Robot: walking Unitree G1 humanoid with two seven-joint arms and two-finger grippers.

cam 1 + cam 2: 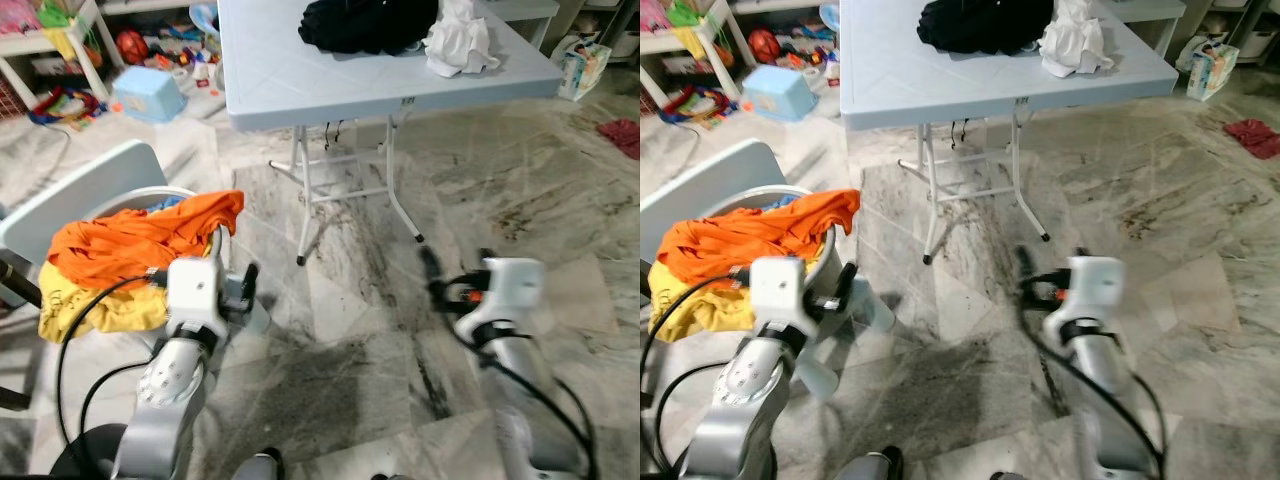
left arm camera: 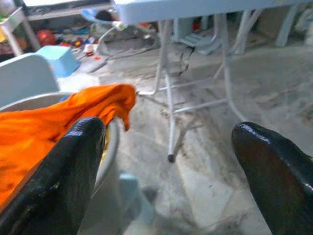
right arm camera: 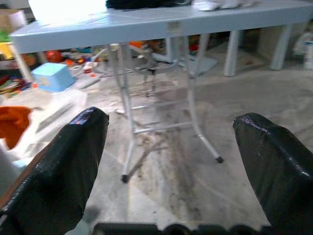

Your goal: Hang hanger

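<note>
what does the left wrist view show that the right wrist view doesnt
Left wrist alone: the rim of the laundry basket with the orange shirt draped over it, seen close between the open left claw fingers, and the white chair back.

Right wrist alone: the tabletop with the edge of a black garment and a white cloth on it, seen past the open right claw, with only a scrap of orange at the side.

Both: the folding table's white legs, the marble floor, the blue tub and scattered toys behind.
</note>
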